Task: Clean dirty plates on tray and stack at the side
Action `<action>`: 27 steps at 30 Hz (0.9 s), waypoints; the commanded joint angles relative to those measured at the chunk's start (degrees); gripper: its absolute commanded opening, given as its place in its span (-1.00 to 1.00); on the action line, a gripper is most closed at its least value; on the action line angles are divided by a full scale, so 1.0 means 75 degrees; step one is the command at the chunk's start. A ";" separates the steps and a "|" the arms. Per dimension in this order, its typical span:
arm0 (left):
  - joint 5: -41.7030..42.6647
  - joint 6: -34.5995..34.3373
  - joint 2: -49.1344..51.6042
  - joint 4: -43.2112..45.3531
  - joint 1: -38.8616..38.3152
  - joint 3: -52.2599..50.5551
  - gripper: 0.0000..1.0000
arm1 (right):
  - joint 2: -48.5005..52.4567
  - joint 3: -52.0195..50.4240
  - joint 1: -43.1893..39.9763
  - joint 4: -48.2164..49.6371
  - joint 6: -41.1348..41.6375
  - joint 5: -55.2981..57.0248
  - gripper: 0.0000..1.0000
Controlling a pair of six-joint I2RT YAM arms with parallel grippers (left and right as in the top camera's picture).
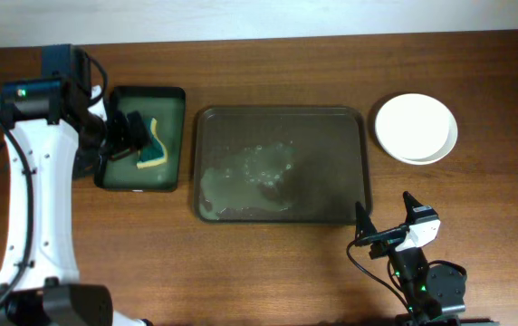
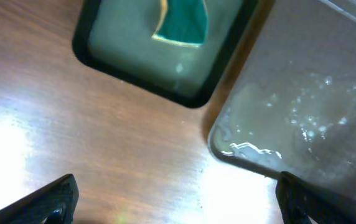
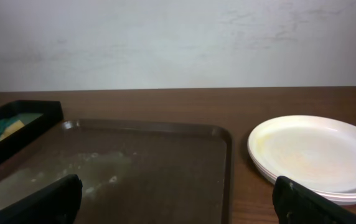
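The plates (image 1: 416,128) sit stacked on the table to the right of the tray, white with a faint yellowish tint; they also show in the right wrist view (image 3: 315,152). The tray (image 1: 331,136) holds no plates, only a wet, foamy smear on its left half; it also shows in the right wrist view (image 3: 165,162) and the left wrist view (image 2: 327,74). My left gripper (image 1: 132,131) (image 2: 177,186) is open and empty by the green tray. My right gripper (image 1: 388,215) (image 3: 177,190) is open and empty near the tray's front right corner.
A smaller, deep dark green tray (image 1: 173,100) (image 2: 140,84) (image 3: 28,115) stands left of the tray and holds a green and yellow sponge (image 1: 153,149) (image 2: 181,22). A pale wall runs along the table's far edge.
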 commanded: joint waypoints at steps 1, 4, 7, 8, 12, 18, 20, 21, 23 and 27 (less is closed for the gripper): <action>-0.0513 0.0326 -0.1632 0.0644 -0.0213 -0.1183 0.99 | -0.0076 -0.0052 -0.0047 -0.0044 0.0000 0.0125 0.97; -0.0516 0.0851 -0.2891 0.1737 -0.0248 -0.2591 0.99 | -0.0076 -0.0052 -0.0047 -0.0044 0.0000 0.0125 0.97; -0.0513 0.1381 -0.4249 0.3022 -0.0248 -0.4194 0.99 | -0.0070 -0.0052 -0.0047 -0.0044 0.0000 0.0125 0.97; -0.0510 0.1524 -0.4654 0.3407 -0.0248 -0.4695 0.99 | -0.0070 -0.0052 -0.0047 -0.0044 0.0000 0.0125 0.97; -0.0306 0.1807 -0.6391 0.5088 -0.0248 -0.6819 0.99 | -0.0070 -0.0052 -0.0047 -0.0044 0.0000 0.0125 0.97; 0.0297 0.1862 -0.9090 0.7842 -0.0248 -0.9871 0.99 | -0.0070 -0.0052 -0.0047 -0.0044 0.0000 0.0125 0.97; 0.0382 0.1859 -0.9629 0.8486 -0.0248 -1.0596 0.99 | -0.0070 -0.0052 -0.0047 -0.0044 0.0000 0.0125 0.97; 0.0449 0.1859 -0.9874 0.8786 -0.0248 -1.0926 0.99 | -0.0070 -0.0052 -0.0047 -0.0044 0.0000 0.0125 0.97; 0.0647 0.1853 -1.0515 0.9795 -0.0248 -1.1925 0.99 | -0.0070 -0.0052 -0.0047 -0.0044 0.0000 0.0125 0.97; 0.0839 0.1853 -1.0987 1.0961 -0.0248 -1.2823 0.99 | -0.0070 -0.0052 -0.0047 -0.0044 0.0000 0.0125 0.97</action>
